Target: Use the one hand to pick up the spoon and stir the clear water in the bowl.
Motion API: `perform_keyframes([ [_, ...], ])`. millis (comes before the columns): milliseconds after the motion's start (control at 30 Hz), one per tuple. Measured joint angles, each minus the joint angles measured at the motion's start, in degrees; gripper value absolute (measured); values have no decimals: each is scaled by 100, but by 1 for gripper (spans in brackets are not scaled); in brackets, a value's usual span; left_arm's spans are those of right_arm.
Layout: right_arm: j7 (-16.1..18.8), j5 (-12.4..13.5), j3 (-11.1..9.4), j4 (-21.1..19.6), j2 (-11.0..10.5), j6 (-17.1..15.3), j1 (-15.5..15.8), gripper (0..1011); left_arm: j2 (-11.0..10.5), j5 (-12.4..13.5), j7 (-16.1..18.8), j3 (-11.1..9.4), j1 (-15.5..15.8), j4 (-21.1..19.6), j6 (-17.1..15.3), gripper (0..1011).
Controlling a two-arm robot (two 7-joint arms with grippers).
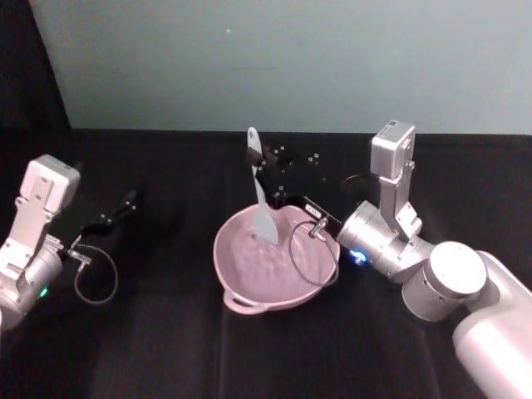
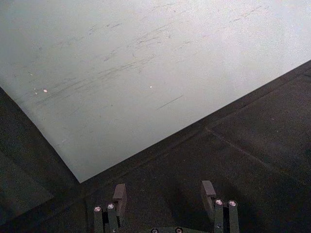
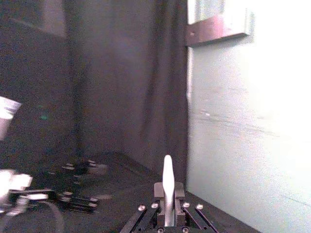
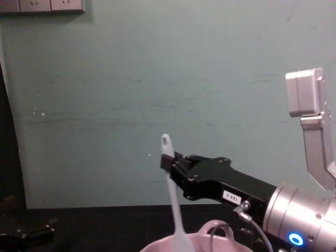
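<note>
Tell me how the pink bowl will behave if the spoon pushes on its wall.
It likely slides rather than tips: the bowl looks wide and low, sitting free on the black tabletop. Its glossy wall probably lets the spoon, clamped in the right gripper, skid along it. The left gripper rests open, far left.

Glossy pale pink on the bowl (image 1: 249, 274); plain white on the spoon (image 4: 175, 205). Black on the right gripper (image 4: 169, 160) (small white label, silver wrist with a blue light). Black on the tablecloth (image 1: 166, 349), pale grey-green on the wall (image 4: 105, 105).
</note>
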State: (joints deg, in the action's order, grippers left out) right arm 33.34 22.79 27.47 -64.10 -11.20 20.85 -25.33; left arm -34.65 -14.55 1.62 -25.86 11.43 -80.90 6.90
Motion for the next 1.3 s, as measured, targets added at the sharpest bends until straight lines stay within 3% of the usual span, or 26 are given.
perform_keyframes([
  [200, -173, -217, -172, 299, -12, 145, -162, 119, 0, 0, 0, 0, 0, 0, 0, 1011],
  [400, -89, -194, -319, -192, -293, -50, 108, 119, 0, 0, 0, 0, 0, 0, 0, 1011],
  [567, 195, 190, -412, -992, -607, -473, 602, 119, 0, 0, 0, 0, 0, 0, 0, 1011],
  [767, 383, 517, -308, -1364, -690, -780, 832, 119, 0, 0, 0, 0, 0, 0, 0, 1011],
  [1000, 442, 664, -61, -1239, -502, -881, 719, 118, 0, 0, 0, 0, 0, 0, 0, 1011],
  [1300, 165, 498, 34, -207, 45, -533, 121, 118, 0, 0, 0, 0, 0, 0, 0, 1011],
])
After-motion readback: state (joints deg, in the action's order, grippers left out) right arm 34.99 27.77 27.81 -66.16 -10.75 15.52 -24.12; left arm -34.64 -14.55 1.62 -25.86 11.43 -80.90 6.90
